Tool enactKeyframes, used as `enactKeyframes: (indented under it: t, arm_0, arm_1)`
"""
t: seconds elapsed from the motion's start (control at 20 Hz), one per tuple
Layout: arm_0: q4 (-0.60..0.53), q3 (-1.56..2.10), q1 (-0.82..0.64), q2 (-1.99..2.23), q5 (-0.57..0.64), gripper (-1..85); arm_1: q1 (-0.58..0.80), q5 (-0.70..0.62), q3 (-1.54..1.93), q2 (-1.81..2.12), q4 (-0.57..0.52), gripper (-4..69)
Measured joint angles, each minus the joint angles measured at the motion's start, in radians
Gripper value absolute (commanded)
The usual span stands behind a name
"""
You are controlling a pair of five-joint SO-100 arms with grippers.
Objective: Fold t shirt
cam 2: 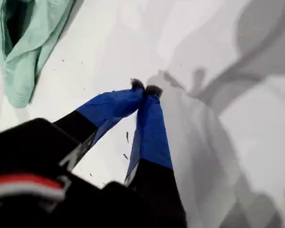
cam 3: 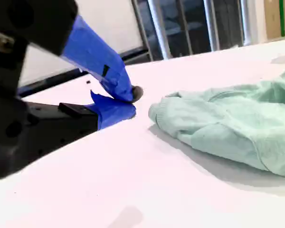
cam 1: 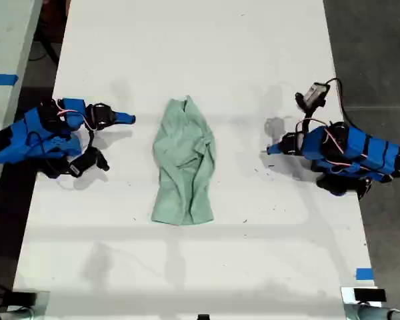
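Nearest the lens, my first gripper (cam 2: 145, 88), a pincer of two blue-taped fingers on a black body, has its tips pressed together with nothing between them. It hangs over bare white tabletop (cam 1: 253, 53), well apart from the t shirt.

The small pale mint-green t shirt (cam 1: 183, 163) of soft, wrinkled fabric lies bunched lengthwise on the table, one blue arm on either side of it and neither touching it. I cannot tell from the wrist views which arm is which.

My second gripper (cam 3: 131, 102) sits low over the table near one rounded end of the t shirt (cam 3: 228, 123). Its blue tips meet, or nearly so, and they grasp nothing.

I judge the fold unfinished, as the cloth is rumpled rather than flat. To do it well, I should open both pincers wide before approaching, pinch one layer at an edge rather than a bunched ridge, and smooth the cloth before folding.
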Motion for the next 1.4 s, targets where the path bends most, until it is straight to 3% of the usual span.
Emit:
enactKeyframes:
  t: [0.05, 0.2, 0.45, 0.6, 0.8, 1.15, 1.4]
  arm_0:
    - [0.006, 0.003, -0.002, 0.000, -0.003, -0.3]
    - [0.078, 0.009, -0.126, 0.002, -0.161, -0.3]
    - [0.081, 0.009, -0.127, 0.002, -0.195, -0.3]
    - [0.000, 0.012, -0.018, 0.002, -0.264, -0.3]
    - [-0.038, -0.114, 0.095, -0.127, -0.357, -0.3]
    - [0.066, -0.942, 0.491, -1.227, -0.548, -0.3]
    - [0.025, -1.210, 0.716, -1.661, -0.647, -0.3]
  arm_1:
    - [0.000, 0.003, 0.000, 0.000, 0.002, 0.2]
    - [0.063, 0.077, 0.000, 0.002, 0.025, 0.2]
    - [0.064, 0.078, 0.000, 0.000, 0.025, 0.2]
    - [0.012, 0.156, -0.037, -0.107, 0.017, 0.1]
    - [-0.091, 0.212, -0.426, -0.678, -0.038, -0.5]
    - [-0.373, 0.212, -1.307, -1.600, -0.041, -1.2]
    - [-0.488, 0.207, -1.723, -2.060, -0.043, -1.2]
